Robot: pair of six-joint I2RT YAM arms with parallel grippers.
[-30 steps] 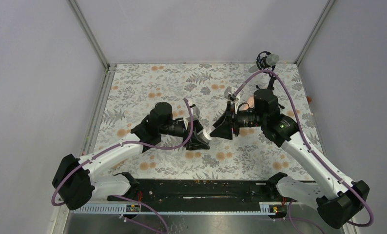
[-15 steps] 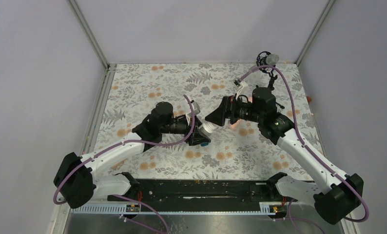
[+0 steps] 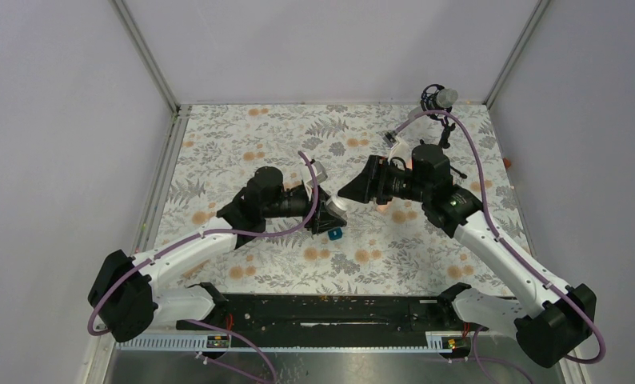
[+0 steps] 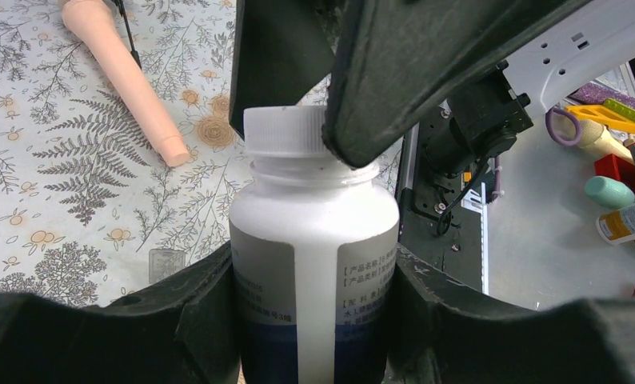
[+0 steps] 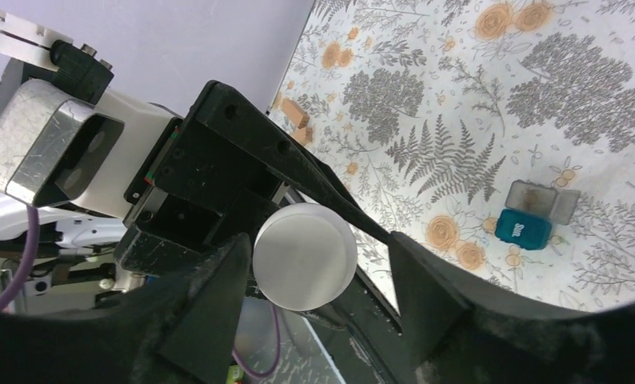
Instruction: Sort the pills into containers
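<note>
My left gripper is shut on the white round bottle and holds its dark-labelled body above the table. The white cap is on the bottle. My right gripper faces it. Its open fingers sit either side of the cap, with a gap on the right side. The tiny teal box lies on the floral table just below the bottle. In the right wrist view the box has its clear lid flipped open. No pills show clearly.
A black microphone on a stand is at the far right corner. A peach cylinder lies on the table behind the right arm. Two small tan pieces lie near the left wall. The black rail runs along the near edge.
Since one second ago the right gripper swung up and back to the bottle's cap. The left gripper tilted the bottle slightly, uncovering the teal box below it.
</note>
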